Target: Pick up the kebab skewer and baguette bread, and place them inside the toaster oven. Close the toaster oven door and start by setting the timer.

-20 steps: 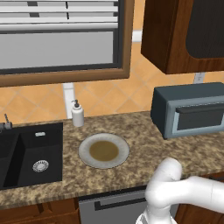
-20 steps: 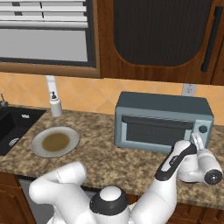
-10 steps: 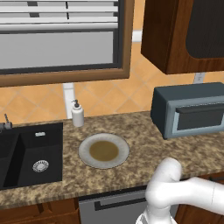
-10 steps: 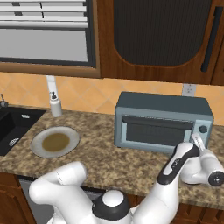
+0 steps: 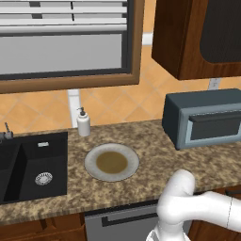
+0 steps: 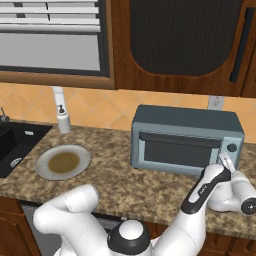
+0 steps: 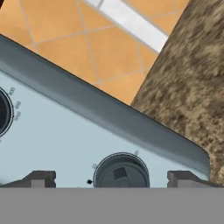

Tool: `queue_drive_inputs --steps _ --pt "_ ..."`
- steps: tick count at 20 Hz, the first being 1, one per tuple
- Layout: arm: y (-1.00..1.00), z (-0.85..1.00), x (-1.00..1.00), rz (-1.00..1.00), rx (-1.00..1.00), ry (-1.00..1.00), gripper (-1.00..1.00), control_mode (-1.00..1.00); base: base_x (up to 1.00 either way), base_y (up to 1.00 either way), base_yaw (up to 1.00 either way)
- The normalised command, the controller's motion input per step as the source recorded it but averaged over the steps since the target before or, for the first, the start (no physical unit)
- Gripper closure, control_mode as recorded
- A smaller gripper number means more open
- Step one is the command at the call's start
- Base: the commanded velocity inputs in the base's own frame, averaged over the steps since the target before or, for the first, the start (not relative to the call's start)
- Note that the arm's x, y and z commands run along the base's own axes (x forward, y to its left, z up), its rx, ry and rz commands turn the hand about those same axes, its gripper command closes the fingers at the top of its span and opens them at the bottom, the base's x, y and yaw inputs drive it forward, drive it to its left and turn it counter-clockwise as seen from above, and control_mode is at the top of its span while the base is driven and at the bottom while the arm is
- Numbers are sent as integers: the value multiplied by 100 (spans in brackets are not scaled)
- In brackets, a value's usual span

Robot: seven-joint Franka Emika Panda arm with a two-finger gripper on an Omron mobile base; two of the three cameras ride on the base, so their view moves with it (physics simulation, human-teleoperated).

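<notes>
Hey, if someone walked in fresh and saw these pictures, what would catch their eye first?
Probably the toaster oven at the right of the counter, its door closed, with the open end effector right up at a dark dial on its front panel. Next, the empty plate between oven and black sink.

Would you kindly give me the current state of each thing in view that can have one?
toaster oven door: shut, upright against the toaster oven.
timer knob: untouched, framed between the finger tips.
claw: open, right at the knob panel, holding nothing.
plate: bare, no food on it.
sink: dry, nothing in it.
soap dispenser: upright beside the sink.
</notes>
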Motion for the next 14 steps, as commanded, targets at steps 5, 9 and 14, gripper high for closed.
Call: queue_drive_inputs --steps 5,9,14 --pt "-10 -35 17 0 5 0 -100 -100 0 0 0" --pt "-13 -27 21 0 2 0 -100 -100 0 0 0" --pt "-14 -31 6 0 0 0 -100 -100 0 0 0"
